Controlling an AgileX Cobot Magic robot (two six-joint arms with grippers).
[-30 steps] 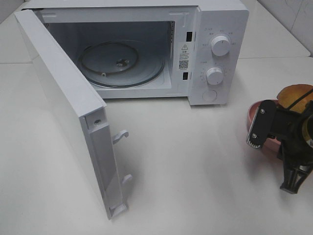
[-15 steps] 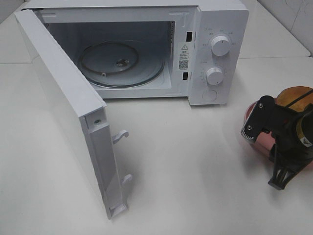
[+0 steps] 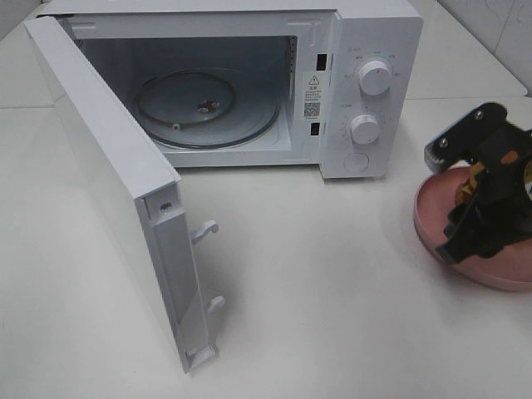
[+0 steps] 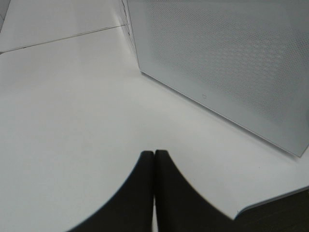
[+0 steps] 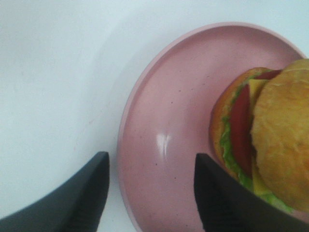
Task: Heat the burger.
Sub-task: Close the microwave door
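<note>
The burger (image 5: 270,140), with golden bun, tomato, cheese and lettuce, lies tilted on the round pink plate (image 5: 174,116). In the exterior view the plate (image 3: 432,218) sits at the right of the table and my right arm hides the burger. My right gripper (image 5: 152,193) is open just above the plate's near rim, one finger (image 5: 72,198) outside the rim and the other (image 5: 222,198) inside, beside the burger and apart from it. It also shows in the exterior view (image 3: 465,237). My left gripper (image 4: 154,188) is shut and empty over bare table.
The white microwave (image 3: 374,33) stands at the back with its door (image 3: 108,166) swung wide open toward the front left, and the glass turntable (image 3: 208,108) is bare. The door's meshed outer face (image 4: 222,63) fills the upper right of the left wrist view. Two knobs (image 3: 374,76) are on the right panel.
My right gripper has moved back and up from the plate's front edge to over the plate, turning as it went. More of the plate now shows and the burger is covered. The microwave is unchanged.
</note>
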